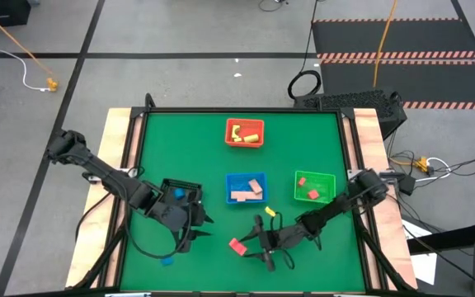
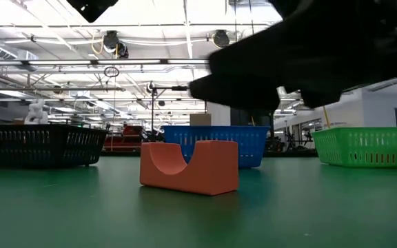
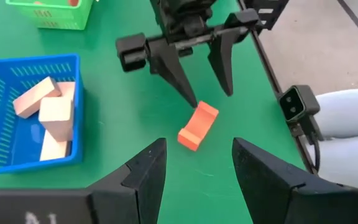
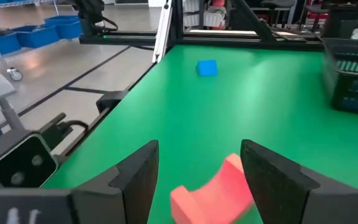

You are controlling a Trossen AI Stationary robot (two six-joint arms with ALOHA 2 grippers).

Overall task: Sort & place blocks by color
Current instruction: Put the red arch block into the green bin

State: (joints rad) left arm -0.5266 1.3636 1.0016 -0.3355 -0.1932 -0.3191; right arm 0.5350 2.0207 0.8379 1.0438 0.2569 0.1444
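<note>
Red notched block [image 3: 198, 126] on table, between my right pincer [image 1: 260, 244] tips, jaws spread, not pinched. Left pincer [image 1: 195, 223] spread, empty, opposite. Some blocks trayed; red, blue block [image 4: 207, 68] remain.

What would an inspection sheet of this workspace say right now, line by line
Surface: green table, wooden side strips.
Job's things: red-pink notched block loose on the mat near the front; blue block loose by the front left; tan blocks in the blue tray; yellow blocks in the red tray; red pieces in the green tray; black tray under the left arm.
Clutter: nothing seen.
Grippers: right pincer open, beside the red-pink block; left pincer open, empty, at the front left.
Cables: black loops off both arms; coil and orange cord on the floor.
Surroundings: grey floor, striped mats.
</note>
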